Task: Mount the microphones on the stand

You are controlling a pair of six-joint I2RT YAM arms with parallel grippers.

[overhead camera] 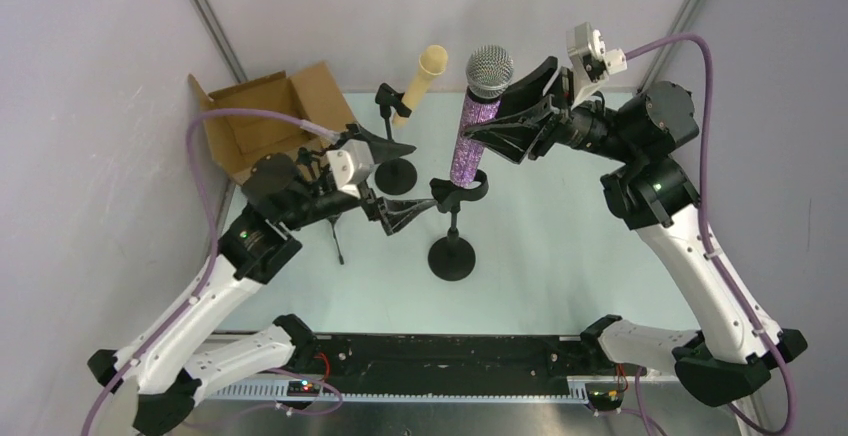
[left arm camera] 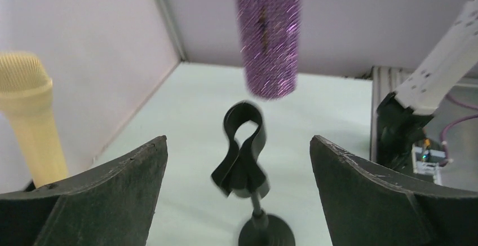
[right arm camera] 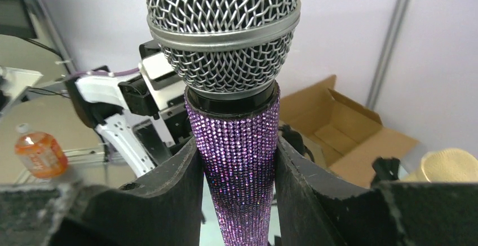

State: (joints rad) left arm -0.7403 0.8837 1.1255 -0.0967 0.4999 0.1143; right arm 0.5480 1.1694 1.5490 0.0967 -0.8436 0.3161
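**Purple microphone held over the front stand, not yet in its clip**

The front stand (overhead camera: 452,256) (left arm camera: 265,236) sits near the middle of the pale worktop (overhead camera: 570,236), with its black clip (overhead camera: 462,191) (left arm camera: 243,150) at the top of the post. The purple microphone (overhead camera: 478,136) (left arm camera: 269,31) (right arm camera: 239,161) hangs upright directly above that clip, silver mesh head uppermost. In the left wrist view its lower end is above the clip's loop with a gap between them. The clip looks slightly blurred there.

The right fingers (overhead camera: 515,134) (right arm camera: 169,201) reach in from the stand's right. They pinch the glitter body on both sides just below the mesh head and carry the microphone.

The left fingers (overhead camera: 405,214) (left arm camera: 113,189) are just left of the stand, level with the clip. They are spread wide with nothing between them and do not touch the stand; the wrist view shows the clip ahead of them, framed between the two.

Behind and left of the front stand is a rear stand (overhead camera: 398,171). The cream microphone (overhead camera: 420,81) (left arm camera: 31,116) (right arm camera: 451,164) sits in its holder, head up and leaning away. Farther left and back from the front stand, an open cardboard box (overhead camera: 260,121) (right arm camera: 344,139) rests at the worktop's corner.
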